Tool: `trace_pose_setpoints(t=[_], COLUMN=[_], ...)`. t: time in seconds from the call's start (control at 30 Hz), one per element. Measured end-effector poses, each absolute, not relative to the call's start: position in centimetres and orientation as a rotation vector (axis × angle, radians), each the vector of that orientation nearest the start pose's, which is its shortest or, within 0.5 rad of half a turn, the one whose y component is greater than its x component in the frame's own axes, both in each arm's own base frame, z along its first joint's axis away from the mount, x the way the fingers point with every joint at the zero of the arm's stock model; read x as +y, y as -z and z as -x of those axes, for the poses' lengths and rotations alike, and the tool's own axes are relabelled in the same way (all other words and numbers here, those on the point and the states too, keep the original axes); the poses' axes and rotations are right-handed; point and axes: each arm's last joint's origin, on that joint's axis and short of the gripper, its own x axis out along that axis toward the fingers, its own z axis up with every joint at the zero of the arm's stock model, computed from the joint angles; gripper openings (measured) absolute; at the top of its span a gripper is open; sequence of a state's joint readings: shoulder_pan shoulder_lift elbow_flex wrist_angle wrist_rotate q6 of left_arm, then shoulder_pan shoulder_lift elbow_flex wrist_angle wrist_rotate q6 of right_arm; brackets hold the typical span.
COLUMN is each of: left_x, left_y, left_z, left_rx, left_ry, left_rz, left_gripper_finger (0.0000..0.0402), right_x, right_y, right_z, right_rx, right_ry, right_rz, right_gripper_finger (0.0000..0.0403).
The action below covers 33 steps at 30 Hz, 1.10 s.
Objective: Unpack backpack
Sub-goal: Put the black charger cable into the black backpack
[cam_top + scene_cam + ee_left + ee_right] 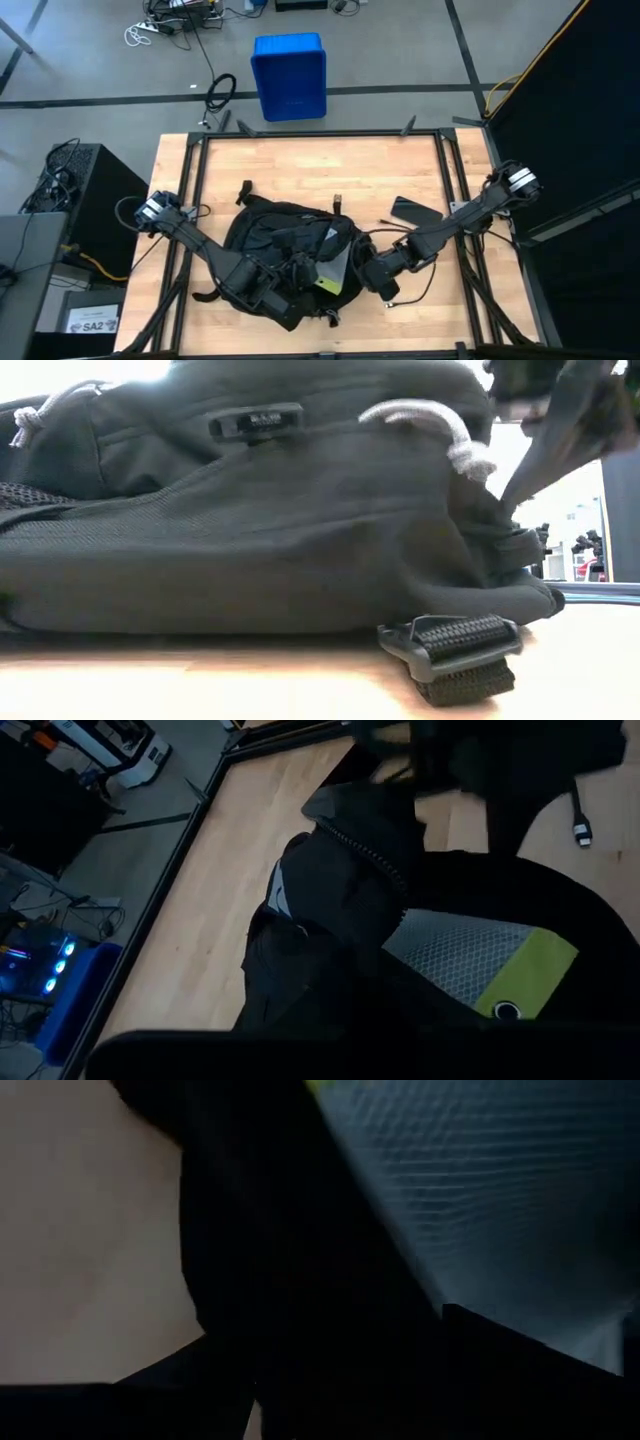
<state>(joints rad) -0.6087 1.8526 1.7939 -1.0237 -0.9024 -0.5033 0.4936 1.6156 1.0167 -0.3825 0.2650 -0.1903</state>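
The backpack lies flat at the middle of the surface, the clenched left hand above it, so the partly spread right hand can be worked into its opened side.

- The backpack lies on the table, near its front edge and about midway across.
- The left gripper is over the backpack's near left part.
- The right gripper is at the backpack's right edge.
- A flat item lies on the table, right of and behind the backpack.
- A bin stands on the floor beyond the table's far edge.
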Motion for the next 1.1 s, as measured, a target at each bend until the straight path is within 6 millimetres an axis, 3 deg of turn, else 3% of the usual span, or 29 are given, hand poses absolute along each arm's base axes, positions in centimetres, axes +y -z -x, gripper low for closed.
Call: trace_pose_setpoints(t=[0.13,0.23,0.33,0.5,0.63,0.83,1.0,1.1], left_x=[-19.9,-19.6,-19.3,-18.7,-18.0,-16.3,-12.9,-10.6], left_y=[-32.6,-32.5,-32.4,-33.1,-34.4,-37.9,-41.6,-43.5], left_z=[-32.5,-32.2,-31.8,-31.1,-30.2,-27.9,-25.6,-24.2], left_rx=[0.692,0.712,0.723,0.713,0.680,0.577,0.506,0.475], left_ry=[-0.448,-0.473,-0.511,-0.553,-0.572,-0.623,-0.681,-0.719], left_rz=[-0.284,-0.325,-0.355,-0.381,-0.383,-0.394,-0.367,-0.326], left_gripper_finger=[0.0000,0.0000,0.0000,0.0000,0.0000,0.0000,0.0000,0.0000], right_x=[13.9,13.6,13.4,13.3,13.1,12.4,11.2,10.9], right_y=[-18.1,-17.8,-18.8,-22.3,-26.5,-34.6,-42.3,-45.7], right_z=[-29.4,-29.4,-29.1,-28.3,-27.2,-25.1,-23.6,-22.9], right_rx=[0.964,0.996,1.009,0.947,0.867,0.661,0.468,0.379], right_ry=[-0.295,-0.260,-0.223,-0.117,-0.021,0.127,0.226,0.242], right_rz=[0.598,0.650,0.680,0.719,0.768,0.819,0.814,0.803], right_gripper_finger=[0.0212,0.0121,0.0024,0.0004,0.0001,0.0000,0.0000,0.0000])
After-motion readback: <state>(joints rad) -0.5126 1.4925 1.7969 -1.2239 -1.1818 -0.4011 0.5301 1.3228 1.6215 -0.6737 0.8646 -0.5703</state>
